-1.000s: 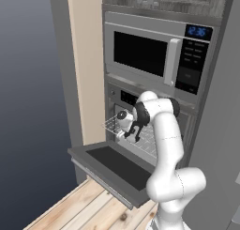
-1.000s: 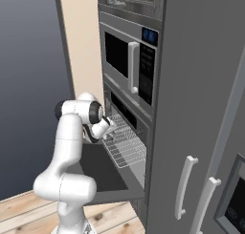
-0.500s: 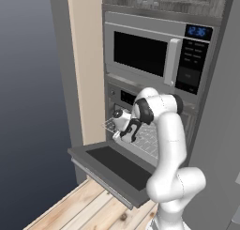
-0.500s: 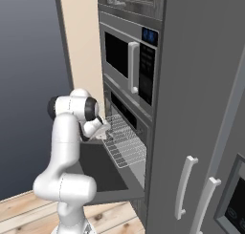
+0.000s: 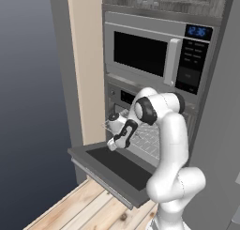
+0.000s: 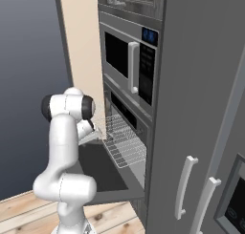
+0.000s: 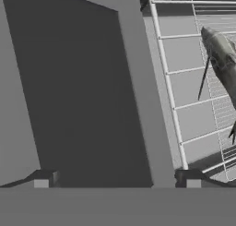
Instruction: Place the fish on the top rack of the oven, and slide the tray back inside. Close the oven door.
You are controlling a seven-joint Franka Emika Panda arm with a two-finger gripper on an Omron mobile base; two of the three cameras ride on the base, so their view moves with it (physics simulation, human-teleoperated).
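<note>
A thin silver wire rack (image 7: 184,89) is gleaming above the matt grey steel oven door (image 5: 112,165) and its dark glass; pale wood planks are lining the floor (image 5: 79,208).

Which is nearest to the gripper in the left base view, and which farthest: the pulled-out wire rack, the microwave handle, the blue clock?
1. The wire rack, right beside the open gripper, above the lowered oven door.
2. The microwave handle, higher and to the right.
3. The blue clock, top right corner, farthest.

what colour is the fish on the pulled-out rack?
Grey, darker along the back; the fish shows best in the hand view, lying on the silver wire rack.
</note>
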